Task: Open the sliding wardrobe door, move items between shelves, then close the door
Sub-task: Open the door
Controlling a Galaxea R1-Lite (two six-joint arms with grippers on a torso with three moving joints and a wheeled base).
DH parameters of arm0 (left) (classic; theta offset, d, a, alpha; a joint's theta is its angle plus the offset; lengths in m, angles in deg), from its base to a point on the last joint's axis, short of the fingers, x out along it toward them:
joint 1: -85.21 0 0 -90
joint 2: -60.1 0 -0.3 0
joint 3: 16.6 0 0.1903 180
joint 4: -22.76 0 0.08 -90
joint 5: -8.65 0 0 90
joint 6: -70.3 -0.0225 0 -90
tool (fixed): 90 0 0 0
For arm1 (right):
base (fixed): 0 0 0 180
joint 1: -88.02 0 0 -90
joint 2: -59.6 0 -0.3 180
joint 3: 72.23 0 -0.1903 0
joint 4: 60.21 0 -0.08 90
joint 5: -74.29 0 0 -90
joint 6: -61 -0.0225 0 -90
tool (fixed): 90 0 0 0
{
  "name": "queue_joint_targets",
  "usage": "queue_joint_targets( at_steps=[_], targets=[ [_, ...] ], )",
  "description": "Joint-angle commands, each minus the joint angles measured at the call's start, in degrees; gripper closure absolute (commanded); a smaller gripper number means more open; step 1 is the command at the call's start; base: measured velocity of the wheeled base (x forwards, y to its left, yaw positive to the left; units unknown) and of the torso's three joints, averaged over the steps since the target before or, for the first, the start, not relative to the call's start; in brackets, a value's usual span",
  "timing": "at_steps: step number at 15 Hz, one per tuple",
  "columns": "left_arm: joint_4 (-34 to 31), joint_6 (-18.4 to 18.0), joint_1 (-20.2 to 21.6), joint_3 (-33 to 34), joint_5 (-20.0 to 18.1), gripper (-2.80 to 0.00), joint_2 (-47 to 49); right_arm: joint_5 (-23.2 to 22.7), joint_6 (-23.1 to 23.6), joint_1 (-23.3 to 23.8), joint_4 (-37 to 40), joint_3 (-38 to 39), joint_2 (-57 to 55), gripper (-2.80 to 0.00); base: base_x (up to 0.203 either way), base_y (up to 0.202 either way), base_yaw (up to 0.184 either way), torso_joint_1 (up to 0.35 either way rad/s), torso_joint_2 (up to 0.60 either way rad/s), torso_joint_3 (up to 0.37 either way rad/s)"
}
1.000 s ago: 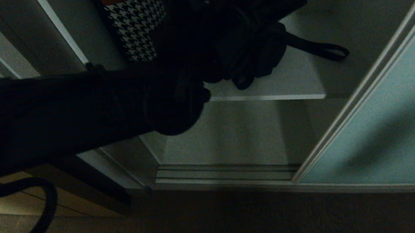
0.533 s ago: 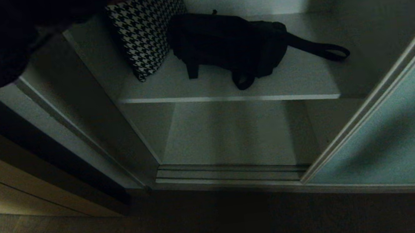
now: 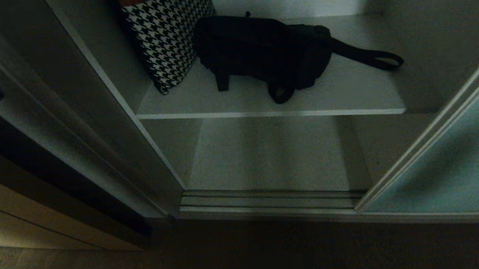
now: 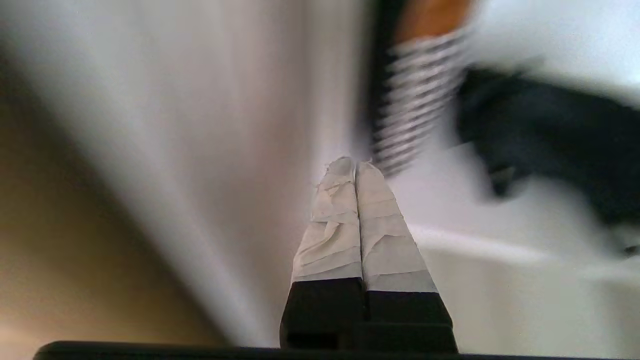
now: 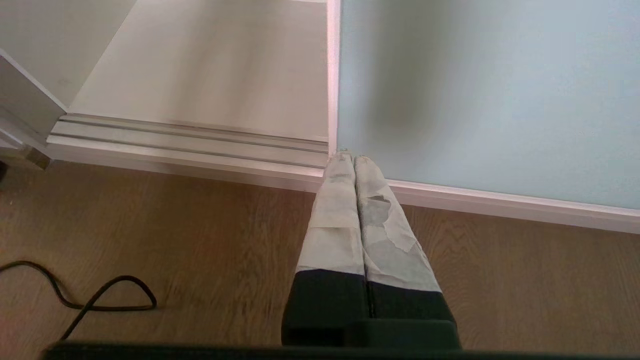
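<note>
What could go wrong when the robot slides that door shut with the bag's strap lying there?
The bag lies on the shelf with its strap trailing toward the door side. The strap could perhaps snag if the bag is dragged. The bag also seems to touch the checked bag, so pulling it might tip that one.

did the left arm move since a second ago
Yes. It stretched across the head view to the black bag on the shelf; now it has pulled back to the left edge, left gripper shut and empty.
</note>
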Motion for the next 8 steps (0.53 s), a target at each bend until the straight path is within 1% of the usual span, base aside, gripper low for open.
queue_joint_targets(
  at_steps=[1,3,6,8],
  targets=[
    [0.1,-1.3,2.8,10.5,1.3,0.00,-15.3,0.0,0.0,0.0,0.0,0.0,0.0,0.00,0.000,0.000,0.000,0.000,0.00,0.000],
    [0.2,-3.0,5.7,20.1,2.4,0.00,-22.8,0.0,0.0,-0.1,0.0,0.0,0.0,0.00,0.000,0.000,0.000,0.000,0.00,0.000],
    [-0.2,-3.2,8.5,31.6,3.3,0.00,-32.1,0.0,0.0,0.0,0.0,0.0,0.0,0.00,0.000,0.000,0.000,0.000,0.00,0.000],
    [-0.5,-3.2,12.1,37.6,3.3,0.00,-36.7,0.0,0.0,0.0,0.0,0.0,0.0,0.00,0.000,0.000,0.000,0.000,0.00,0.000]
  ],
)
